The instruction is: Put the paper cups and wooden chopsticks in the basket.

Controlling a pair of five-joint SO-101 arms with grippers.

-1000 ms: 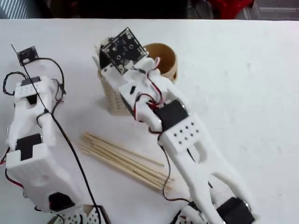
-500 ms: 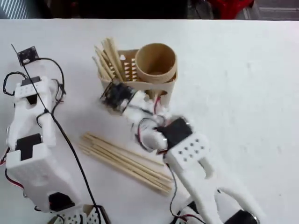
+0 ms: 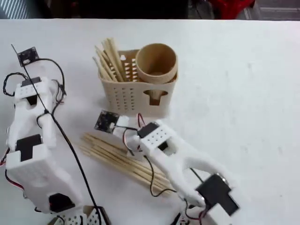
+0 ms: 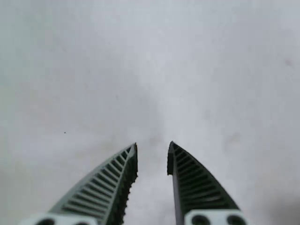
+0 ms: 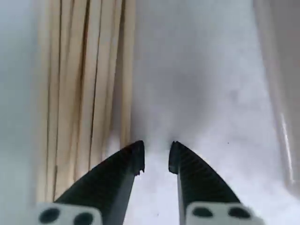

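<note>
Chopsticks (image 3: pixel 108 152) are lying on the table (image 3: pixel 243 93) — likely light, stiff, rolling easily — best pinched mid-bundle; right gripper (image 5: pixel 155 151) is hovering beside them, slightly parted, empty.

Robotics lab: white table (image 3: pixel 253 70), bare-wired arms (image 3: pixel 33 154).

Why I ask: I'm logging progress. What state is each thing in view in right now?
Basket: upright, partly filled.
Paper cup: upright in the basket, mouth up.
Basket chopsticks: standing, leaning outward.
Loose chopsticks: lying flat in a bundle on the table.
Left gripper: slightly open, empty, over bare table.
Right gripper: slightly open, empty, beside the loose chopsticks.
</note>
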